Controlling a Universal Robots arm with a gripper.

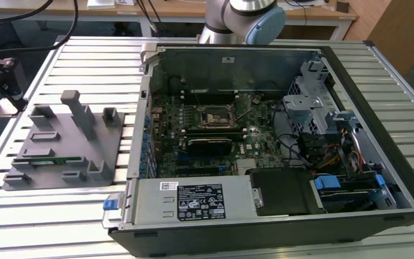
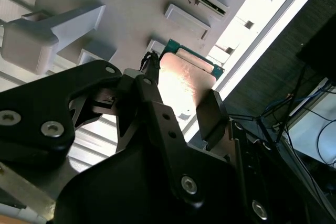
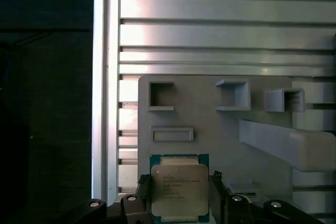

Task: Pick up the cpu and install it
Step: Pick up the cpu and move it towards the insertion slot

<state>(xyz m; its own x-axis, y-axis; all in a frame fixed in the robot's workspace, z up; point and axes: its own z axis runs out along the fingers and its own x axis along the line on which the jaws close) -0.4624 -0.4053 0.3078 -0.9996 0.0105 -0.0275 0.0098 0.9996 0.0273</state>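
The cpu [image 3: 179, 188], a flat square chip with a silvery top plate and a green rim, sits between the two black fingers of my gripper [image 3: 179, 195], which is shut on it by two opposite edges. In the second wrist view the cpu [image 2: 186, 82] catches the light between the fingers, and the gripper [image 2: 181, 103] holds it well above the grey fixture tray [image 2: 131, 9]. In the exterior view the motherboard socket [image 1: 213, 116] lies inside the opened computer case [image 1: 379, 178]. The arm's base [image 1: 239, 21] stands behind the case.
The grey fixture tray [image 1: 20, 162] with posts and pockets lies on the slatted metal table [image 1: 63, 226] at the exterior view's left, and a green memory stick [image 1: 47, 160] rests in it. The table's edge [image 3: 107, 103] runs beside the tray.
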